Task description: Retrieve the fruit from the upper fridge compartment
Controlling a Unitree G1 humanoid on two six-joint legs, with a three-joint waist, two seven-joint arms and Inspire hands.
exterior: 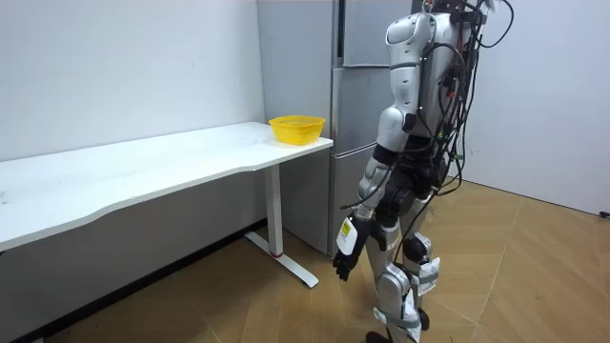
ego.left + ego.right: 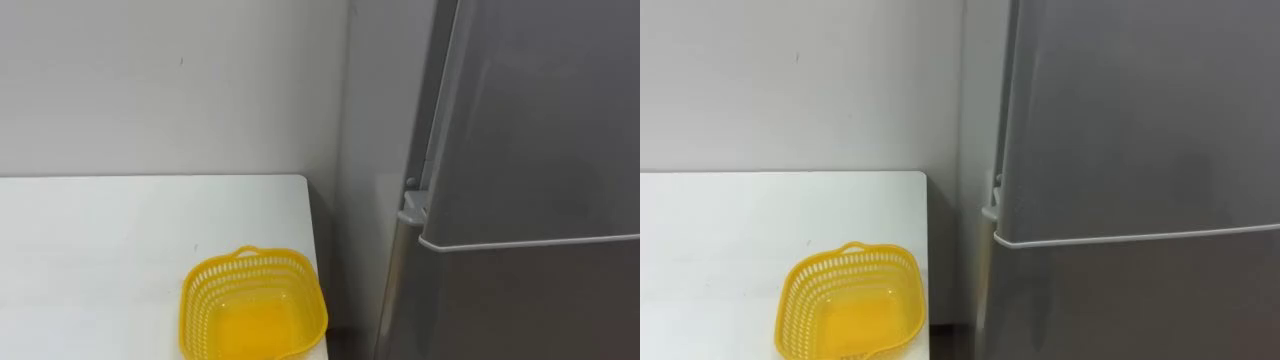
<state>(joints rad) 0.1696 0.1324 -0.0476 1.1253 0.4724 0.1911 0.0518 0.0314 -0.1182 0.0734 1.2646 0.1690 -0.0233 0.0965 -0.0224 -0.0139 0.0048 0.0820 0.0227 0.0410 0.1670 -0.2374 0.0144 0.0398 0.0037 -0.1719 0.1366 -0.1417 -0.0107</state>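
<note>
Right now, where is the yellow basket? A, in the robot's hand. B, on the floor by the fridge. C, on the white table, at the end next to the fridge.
C: the yellow basket sits empty on the white table, near its corner beside the shut fridge.

— Straight ahead?
— Blocked: upper fridge door shut flush, lower door shut beneath, just a thin seam between.
— Leftward?
— Narrow dark gap between fridge side and table edge; yellow basket sitting at that corner, near the gap.
— Anywhere open?
— Bare tabletop left of the basket, back to the wall; open floor before the fridge.
</note>
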